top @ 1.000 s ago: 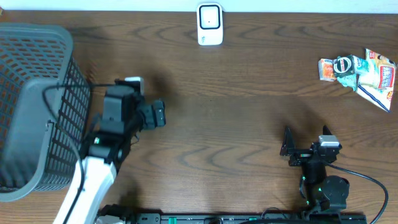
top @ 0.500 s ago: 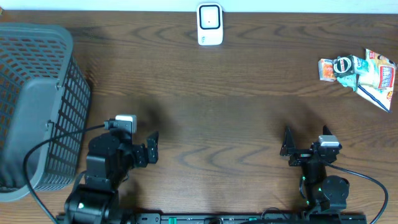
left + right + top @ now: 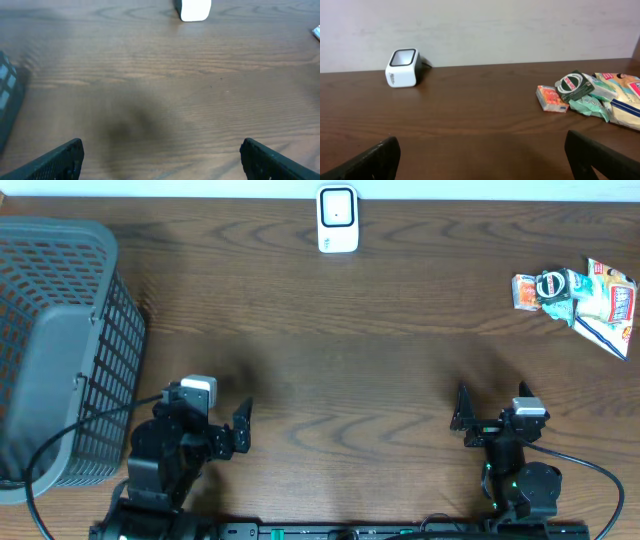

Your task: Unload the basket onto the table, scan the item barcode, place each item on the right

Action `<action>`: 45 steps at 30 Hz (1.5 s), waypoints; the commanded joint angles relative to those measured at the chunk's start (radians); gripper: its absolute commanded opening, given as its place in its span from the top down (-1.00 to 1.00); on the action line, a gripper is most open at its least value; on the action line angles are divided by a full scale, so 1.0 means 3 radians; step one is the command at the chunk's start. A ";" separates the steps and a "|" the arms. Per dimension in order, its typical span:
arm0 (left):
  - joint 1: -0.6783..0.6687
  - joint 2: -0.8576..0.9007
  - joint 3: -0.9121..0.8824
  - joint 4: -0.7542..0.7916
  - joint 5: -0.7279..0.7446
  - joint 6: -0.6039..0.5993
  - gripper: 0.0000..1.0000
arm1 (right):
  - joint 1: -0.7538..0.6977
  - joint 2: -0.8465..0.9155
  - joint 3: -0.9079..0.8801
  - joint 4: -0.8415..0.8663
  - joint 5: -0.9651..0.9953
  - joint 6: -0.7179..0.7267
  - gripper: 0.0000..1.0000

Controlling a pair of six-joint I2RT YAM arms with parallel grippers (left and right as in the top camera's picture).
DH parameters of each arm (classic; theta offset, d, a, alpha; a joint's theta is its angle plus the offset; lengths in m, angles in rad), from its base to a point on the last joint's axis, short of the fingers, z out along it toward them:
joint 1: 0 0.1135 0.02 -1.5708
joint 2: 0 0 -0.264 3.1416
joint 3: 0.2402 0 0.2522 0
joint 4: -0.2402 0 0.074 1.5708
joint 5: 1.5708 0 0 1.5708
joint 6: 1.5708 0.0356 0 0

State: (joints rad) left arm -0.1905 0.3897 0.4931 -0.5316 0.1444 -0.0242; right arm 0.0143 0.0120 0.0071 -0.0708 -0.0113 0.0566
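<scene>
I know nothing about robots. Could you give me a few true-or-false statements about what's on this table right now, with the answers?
1. The white box-shaped scanner stands at the far edge of the brown wooden table. True.
2. The pile of colourful snack packets lies inside the grey plastic mesh basket. False: it lies on the table, at the opposite side.
3. The left tool grips a packet. False: it is open and empty.
4. The right tool is open and empty. True.
</scene>
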 commanded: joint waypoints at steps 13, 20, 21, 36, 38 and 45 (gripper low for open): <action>0.0072 -0.0722 -0.0739 0.0971 0.0009 0.0177 -0.95 | -0.0022 -0.0022 -0.0006 -0.0015 0.0006 0.0005 -0.98; 0.0228 -0.0984 -0.0960 0.1134 0.0019 0.0178 -0.95 | -0.0022 -0.0022 -0.0006 -0.0015 0.0006 0.0006 -0.99; 0.0252 -0.1031 -0.0984 0.1134 0.0019 0.0178 -0.95 | -0.0022 -0.0022 -0.0006 -0.0015 0.0006 0.0006 -0.99; 0.0350 -0.1294 -0.1390 0.1827 0.0084 0.0179 -0.95 | -0.0022 -0.0022 -0.0006 -0.0015 0.0006 0.0006 -0.98; 0.0387 -0.1294 -0.1439 0.1918 0.0107 0.0178 -0.95 | -0.0022 -0.0022 -0.0006 -0.0015 0.0006 0.0005 -0.99; 0.0430 -0.1294 -0.1531 0.2092 0.0118 0.0179 -0.95 | -0.0022 -0.0022 -0.0006 -0.0015 0.0006 0.0006 -0.98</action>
State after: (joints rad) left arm -0.0685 0.0101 0.0517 0.0689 0.1604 0.0235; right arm 0.0143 0.0120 0.0071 -0.0708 -0.0113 0.0566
